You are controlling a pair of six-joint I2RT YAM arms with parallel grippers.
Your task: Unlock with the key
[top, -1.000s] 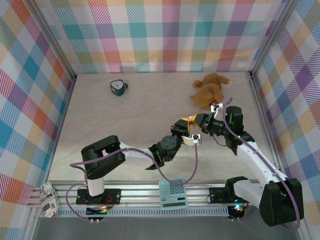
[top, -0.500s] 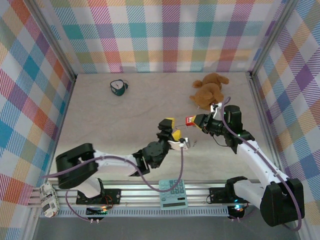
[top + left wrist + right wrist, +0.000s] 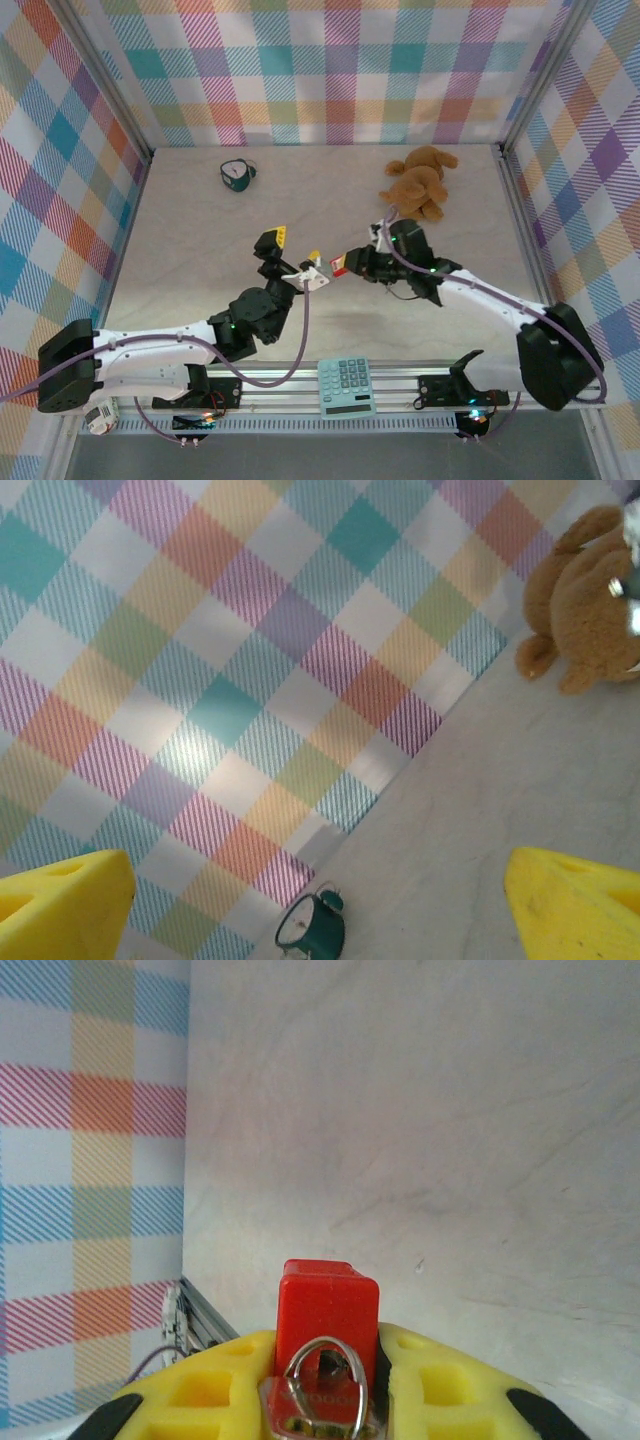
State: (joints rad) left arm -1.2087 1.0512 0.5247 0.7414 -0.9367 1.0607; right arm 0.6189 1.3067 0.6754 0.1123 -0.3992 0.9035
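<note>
My right gripper (image 3: 348, 266) is shut on a red padlock (image 3: 339, 266) near the middle of the table. In the right wrist view the padlock (image 3: 328, 1305) stands between the yellow fingers (image 3: 205, 1395). A silver key on a wire ring (image 3: 322, 1400) sits at its near end. My left gripper (image 3: 295, 247) is open just left of the padlock, apart from it. In the left wrist view its yellow fingertips (image 3: 60, 905) stand wide at the bottom corners with nothing between them.
A brown teddy bear (image 3: 420, 183) lies at the back right. A small green alarm clock (image 3: 236, 174) stands at the back left. A calculator (image 3: 346, 387) rests on the front rail. Checked walls enclose the table on three sides.
The left gripper has opened and pulled back to the left, away from the padlock. The right gripper has carried the padlock left and nearer the front.
</note>
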